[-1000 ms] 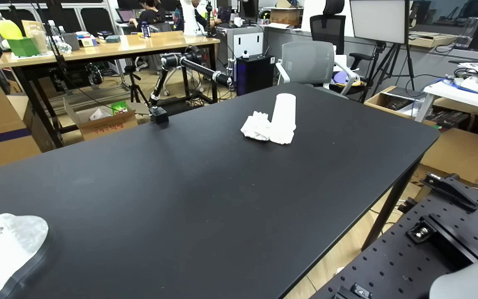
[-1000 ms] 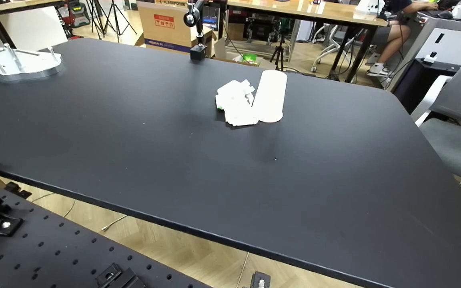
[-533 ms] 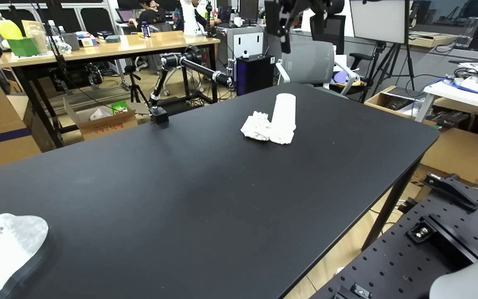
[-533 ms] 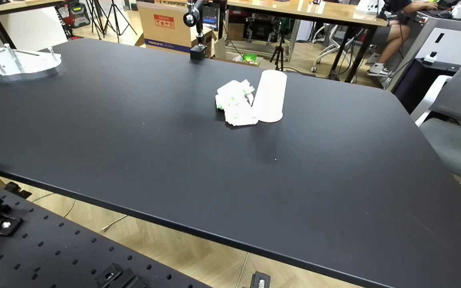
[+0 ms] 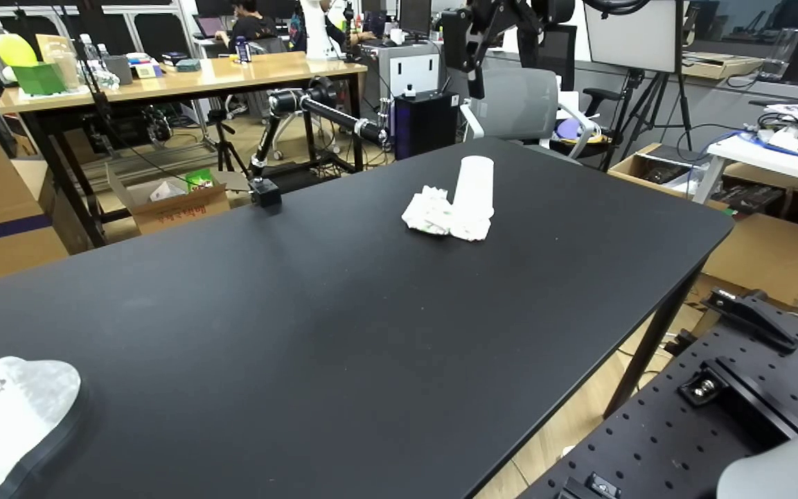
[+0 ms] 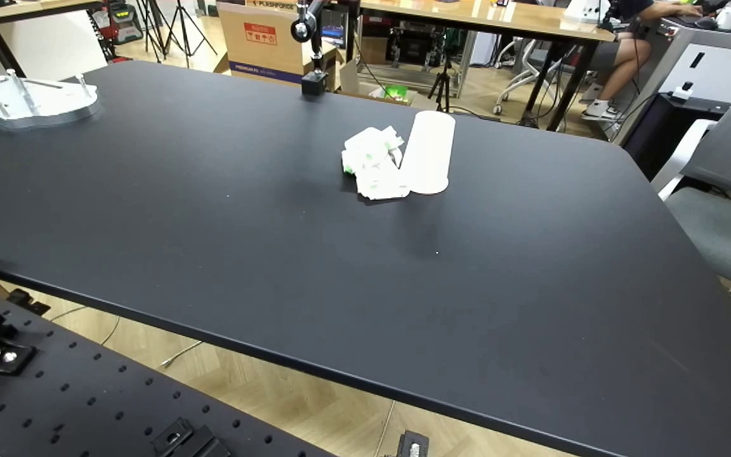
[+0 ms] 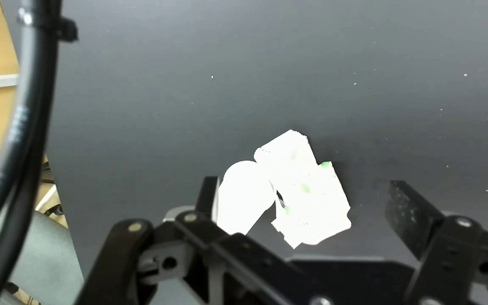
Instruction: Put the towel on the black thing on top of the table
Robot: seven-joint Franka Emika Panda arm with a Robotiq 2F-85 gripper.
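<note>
A crumpled white paper towel [image 5: 432, 211] with green spots lies on the black tabletop [image 5: 343, 333]. It also shows in an exterior view [image 6: 374, 165] and in the wrist view [image 7: 311, 203]. It touches or nearly touches a white upright cylinder [image 6: 429, 152], like an upturned cup, also in the wrist view [image 7: 244, 195]. My gripper [image 5: 501, 73] is high above the far part of the table in an exterior view. In the wrist view the gripper [image 7: 304, 184] is wide open and empty, with towel and cylinder below. No separate black thing for the towel stands out on the tabletop.
A pale plate with metal pegs [image 5: 18, 402] lies at one end of the table. A black arm stand with a block base [image 5: 265, 192] is clamped at the far edge. A grey chair [image 5: 515, 104] stands at the table's end. A perforated black board [image 6: 86, 393] borders the near edge.
One second ago the gripper was out of both exterior views. It has come down into the top of an exterior view and sits slightly differently from half a second ago. Towel and cylinder have not moved.
</note>
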